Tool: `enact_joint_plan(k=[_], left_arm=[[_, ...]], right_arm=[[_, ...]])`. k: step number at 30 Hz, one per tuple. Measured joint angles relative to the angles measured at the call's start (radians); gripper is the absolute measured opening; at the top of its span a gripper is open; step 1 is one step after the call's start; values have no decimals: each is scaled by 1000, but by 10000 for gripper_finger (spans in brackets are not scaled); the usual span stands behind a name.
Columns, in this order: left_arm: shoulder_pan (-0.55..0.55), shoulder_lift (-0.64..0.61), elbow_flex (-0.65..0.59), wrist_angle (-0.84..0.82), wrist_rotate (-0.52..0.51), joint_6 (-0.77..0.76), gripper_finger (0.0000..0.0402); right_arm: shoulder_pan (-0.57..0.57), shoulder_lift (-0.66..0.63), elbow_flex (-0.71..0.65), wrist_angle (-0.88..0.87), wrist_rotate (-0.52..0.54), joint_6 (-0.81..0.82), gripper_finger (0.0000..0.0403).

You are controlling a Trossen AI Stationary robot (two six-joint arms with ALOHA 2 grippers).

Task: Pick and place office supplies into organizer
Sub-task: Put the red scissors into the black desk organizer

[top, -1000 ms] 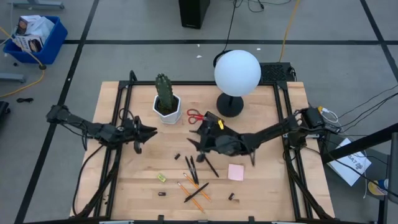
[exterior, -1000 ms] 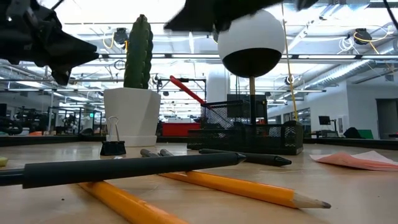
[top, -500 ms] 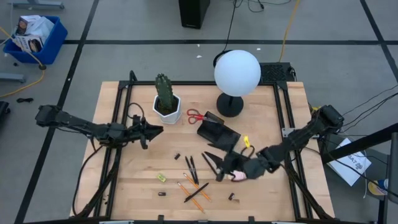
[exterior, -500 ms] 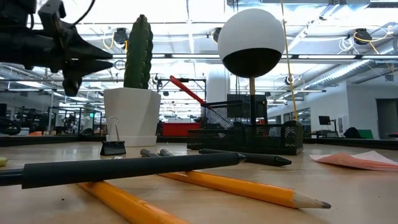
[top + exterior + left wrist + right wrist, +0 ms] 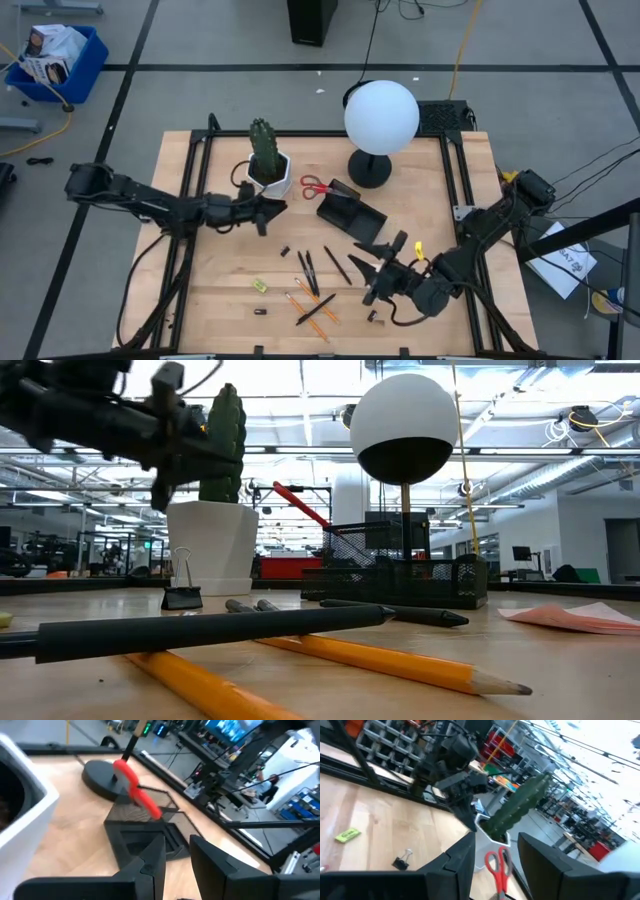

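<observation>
Pink pad point(image 5: 380, 277), light and floppy, best pinched by one edge, lies at the organizer's point(image 5: 350, 212) five o'clock under the right gripper point(image 5: 378, 268), fingers apart and empty, while the left gripper point(image 5: 268, 212), gap narrow and empty, hovers at nine.

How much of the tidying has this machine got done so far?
Barely begun. The red-handled scissors already lean in the black organizer. Nothing is in hand: both jaws stand open and empty, the left gripper beside the cactus pot, the right gripper over the table. Left lying there: pens, pencils, pink sticky-note pad, clips, yellow piece.
</observation>
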Motion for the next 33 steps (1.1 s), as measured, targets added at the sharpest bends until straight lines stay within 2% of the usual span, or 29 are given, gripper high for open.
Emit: enact_joint_plan(k=[6, 10, 14, 17, 22, 29, 33], left_arm=[[67, 135, 71, 0, 80, -95, 93], [83, 209, 125, 5, 120, -102, 93], [82, 247, 158, 8, 126, -102, 93], [79, 249, 165, 9, 125, -105, 93], [56, 249, 165, 11, 4, -131, 93], [14, 249, 165, 11, -148, -269, 93], [-20, 249, 165, 11, -199, -323, 93]], right_arm=[[50, -5, 0, 124, 1, -103, 144], [74, -5, 0, 175, 4, -148, 144], [94, -4, 0, 180, 69, -160, 144], [97, -4, 0, 182, 79, -166, 144], [97, -4, 0, 201, 76, -171, 144], [97, -4, 0, 215, 71, -171, 144], [97, -4, 0, 218, 71, -169, 144]])
